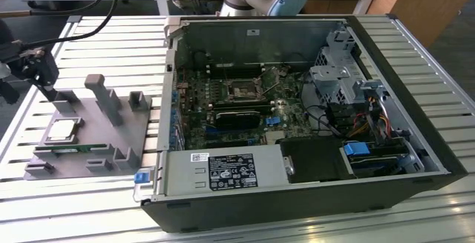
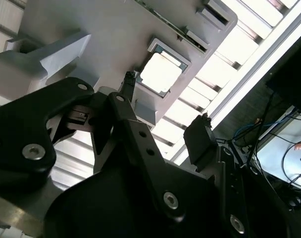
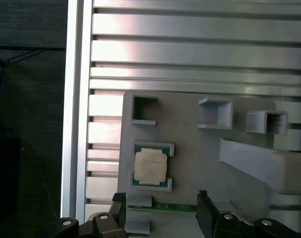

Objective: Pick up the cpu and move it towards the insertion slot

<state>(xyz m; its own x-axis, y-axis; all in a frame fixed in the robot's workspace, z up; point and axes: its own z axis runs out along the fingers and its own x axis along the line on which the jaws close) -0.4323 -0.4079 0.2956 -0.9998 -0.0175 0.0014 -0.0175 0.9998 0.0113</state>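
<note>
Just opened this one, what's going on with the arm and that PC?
The arm's gripper hangs by the grey fixture tray, jaws open and empty, close to the cpu but not touching it. The cpu lies flat in its pocket on the tray, not yet picked up. The insertion slot sits on the motherboard inside the open computer case, to the exterior view's right of the tray.

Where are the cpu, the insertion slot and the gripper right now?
cpu (image 3: 150, 166): first wrist view, middle of its metal top.
insertion slot (image 1: 243, 90): exterior view, its dark centre.
gripper (image 3: 161, 197): first wrist view, midway between its open fingertips.
</note>
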